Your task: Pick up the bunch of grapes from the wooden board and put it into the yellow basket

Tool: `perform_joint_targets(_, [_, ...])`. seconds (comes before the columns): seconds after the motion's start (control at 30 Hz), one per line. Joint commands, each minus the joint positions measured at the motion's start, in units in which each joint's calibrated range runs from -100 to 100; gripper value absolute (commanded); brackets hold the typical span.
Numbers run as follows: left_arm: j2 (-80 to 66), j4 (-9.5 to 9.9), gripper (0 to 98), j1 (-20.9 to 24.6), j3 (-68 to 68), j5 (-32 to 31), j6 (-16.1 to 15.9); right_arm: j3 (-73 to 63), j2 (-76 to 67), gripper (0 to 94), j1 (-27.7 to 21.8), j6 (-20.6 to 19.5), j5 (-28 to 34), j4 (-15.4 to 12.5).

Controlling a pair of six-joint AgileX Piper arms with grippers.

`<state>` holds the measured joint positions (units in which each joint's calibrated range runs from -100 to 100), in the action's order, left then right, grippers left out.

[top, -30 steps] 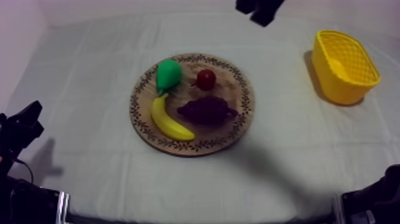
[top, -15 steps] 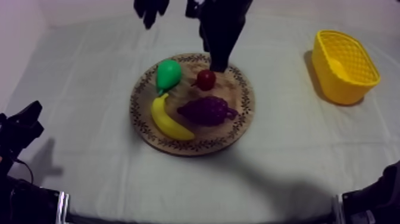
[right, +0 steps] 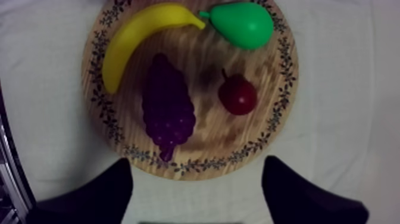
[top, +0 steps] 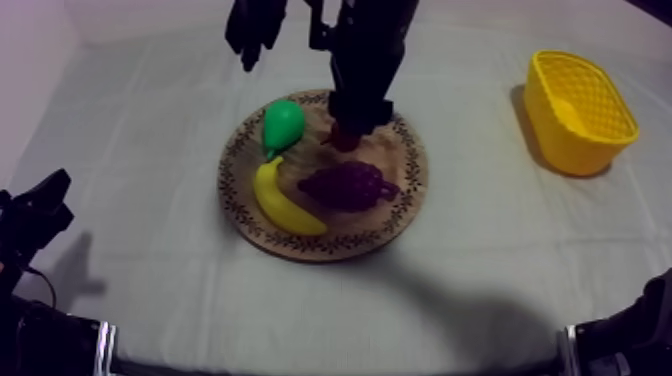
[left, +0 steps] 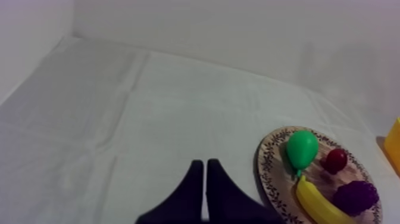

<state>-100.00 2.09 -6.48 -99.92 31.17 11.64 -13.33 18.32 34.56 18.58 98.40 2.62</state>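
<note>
Right claw (right: 196, 161) gapes, seemingly over the board (right: 205, 56).

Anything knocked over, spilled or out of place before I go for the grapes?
Nothing stands out. The grapes, banana, pear and small red fruit all lie on the wooden board; the yellow basket stands upright, apart from it.

Pear: green, glossy toy pear (right: 243, 24), lying on its side; landmark.
Banana: yellow, curved toy banana (right: 138, 37), one tip just beside the pear's stem end.
Small red fruit: round, dark red, short-stemmed small red fruit (right: 237, 95), near the pear's flank, apart from it.
Cloth: creased grey-white cloth (top: 150, 250), spread all around the pear.
</note>
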Motion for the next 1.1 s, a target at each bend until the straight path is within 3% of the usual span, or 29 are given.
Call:
perform_joint_targets(0.0, [0.0,0.03,0.1,0.0,0.0,0.0,0.0,0.3,0.1,89.2,0.0,0.1,-0.3,-0.3])
perform_joint_targets(0.23, [0.0,0.03,0.1,0.0,0.0,0.0,0.0,3.7,1.6,92.9,-0.5,1.4,-3.7,-1.5])
perform_joint_targets(0.7, [0.0,0.03,0.1,0.0,0.0,0.0,0.0,6.3,11.1,92.8,-2.5,5.5,-8.7,-7.1])
perform_joint_targets(1.07, [0.0,0.03,0.1,0.0,0.0,0.0,0.0,5.3,19.3,92.0,-2.7,5.6,-11.3,-7.4])
